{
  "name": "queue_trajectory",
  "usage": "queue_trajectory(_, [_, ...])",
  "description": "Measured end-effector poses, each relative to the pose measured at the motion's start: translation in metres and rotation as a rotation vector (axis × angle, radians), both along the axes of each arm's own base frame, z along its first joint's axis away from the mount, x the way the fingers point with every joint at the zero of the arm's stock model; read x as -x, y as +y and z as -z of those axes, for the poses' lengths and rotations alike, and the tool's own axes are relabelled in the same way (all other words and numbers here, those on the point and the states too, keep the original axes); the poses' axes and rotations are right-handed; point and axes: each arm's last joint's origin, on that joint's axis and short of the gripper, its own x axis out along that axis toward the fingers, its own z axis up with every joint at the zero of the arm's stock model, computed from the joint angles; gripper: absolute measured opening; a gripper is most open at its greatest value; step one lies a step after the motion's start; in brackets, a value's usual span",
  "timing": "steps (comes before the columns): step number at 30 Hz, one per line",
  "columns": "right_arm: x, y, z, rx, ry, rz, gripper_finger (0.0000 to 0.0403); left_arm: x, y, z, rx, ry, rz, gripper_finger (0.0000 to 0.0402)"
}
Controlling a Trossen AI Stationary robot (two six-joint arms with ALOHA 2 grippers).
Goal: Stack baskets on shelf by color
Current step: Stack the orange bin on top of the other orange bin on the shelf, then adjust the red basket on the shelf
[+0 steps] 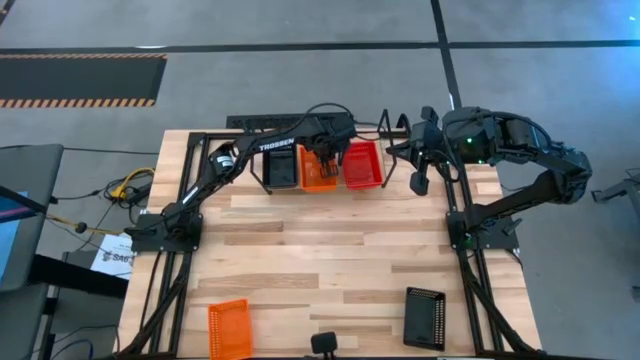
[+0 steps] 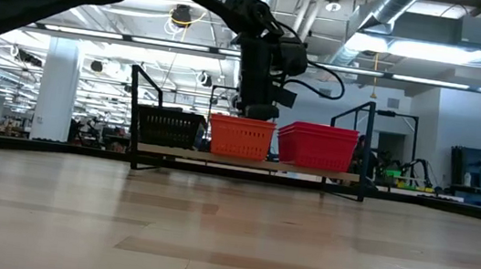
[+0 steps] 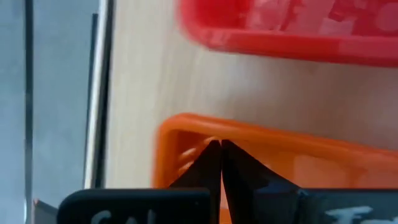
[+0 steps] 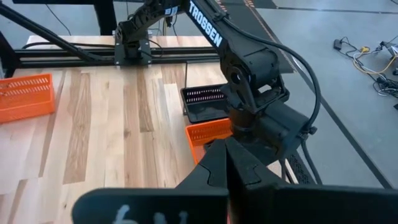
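Bench [image 1: 330, 250]: shelf [image 1: 250, 122] at far edge w/ black basket [image 1: 281, 169], orange basket [image 1: 320, 172], red basket [image 1: 363, 164] side by side. Loose orange basket [image 1: 229, 328] and black basket [image 1: 425, 316] at near edge. Left claw [image 1: 325, 158] closed, over shelf's orange basket. Right claw [image 1: 417, 185] closed, empty, just right of shelf.

Table [image 1: 330, 250]: pale wood planks, smooth satin. Baskets [image 2: 240, 137]: plastic mesh. Shelf [image 2: 138, 108]: black metal wire.
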Motion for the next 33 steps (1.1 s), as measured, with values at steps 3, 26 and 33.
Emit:
queue_trajectory(3, [0.0,0.0,0.0,0.0,-0.001,0.0,0.0003,0.0,0.003,0.0,-0.009,-0.004,0.013,0.0])
queue_trajectory(26, [0.0,0.0,0.0,0.0,0.001,0.0,0.0003,0.003,0.007,-0.029,-0.113,0.026,0.013,0.0])
queue_trajectory(33, [0.0,0.0,0.0,0.0,0.004,0.001,0.0003,0.015,-0.028,-0.087,-0.098,-0.134,0.016,0.0])
